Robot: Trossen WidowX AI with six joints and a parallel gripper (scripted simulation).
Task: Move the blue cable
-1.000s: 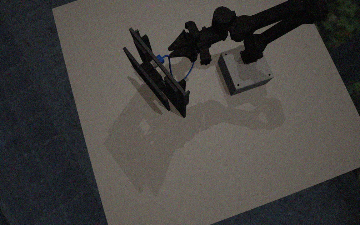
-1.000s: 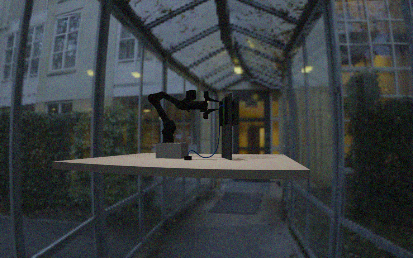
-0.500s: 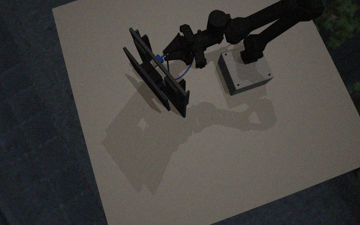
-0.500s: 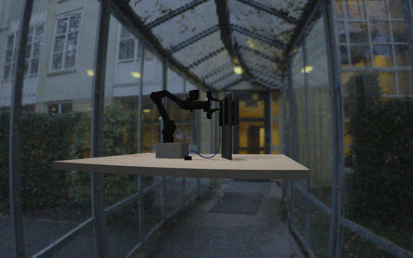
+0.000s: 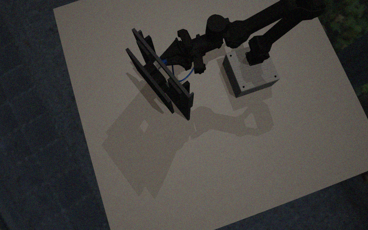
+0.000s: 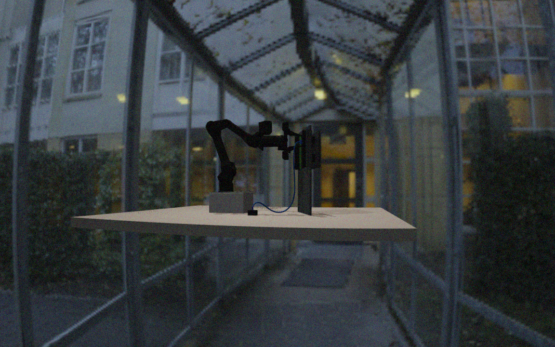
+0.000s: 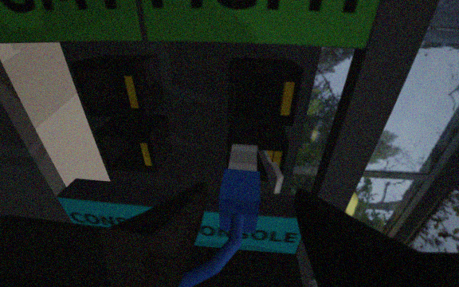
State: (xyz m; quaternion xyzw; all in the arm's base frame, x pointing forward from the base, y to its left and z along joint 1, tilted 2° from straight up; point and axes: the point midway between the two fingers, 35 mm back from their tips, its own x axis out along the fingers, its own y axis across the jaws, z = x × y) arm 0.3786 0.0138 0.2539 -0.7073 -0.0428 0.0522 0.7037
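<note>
Blue plug [image 5: 164, 61] [image 7: 240, 195]: seated at the upper server, before the spread, unloaded end effector [image 5: 164, 60] [image 7: 250, 193]. Its body is likely light and rigid, the tab [image 7: 276, 175] springy, the cable [image 5: 187, 76] [image 6: 294, 185] [image 7: 217, 261] flexible. Grip across body and tab; avoid pulling the cable.

In the wrist view, the left CONSOLE label [image 7: 106, 213] is partly hidden by a finger [image 7: 162, 211], the green labels [image 7: 261, 24] are cropped, and the cable [image 7: 209, 268] hides label lettering.
</note>
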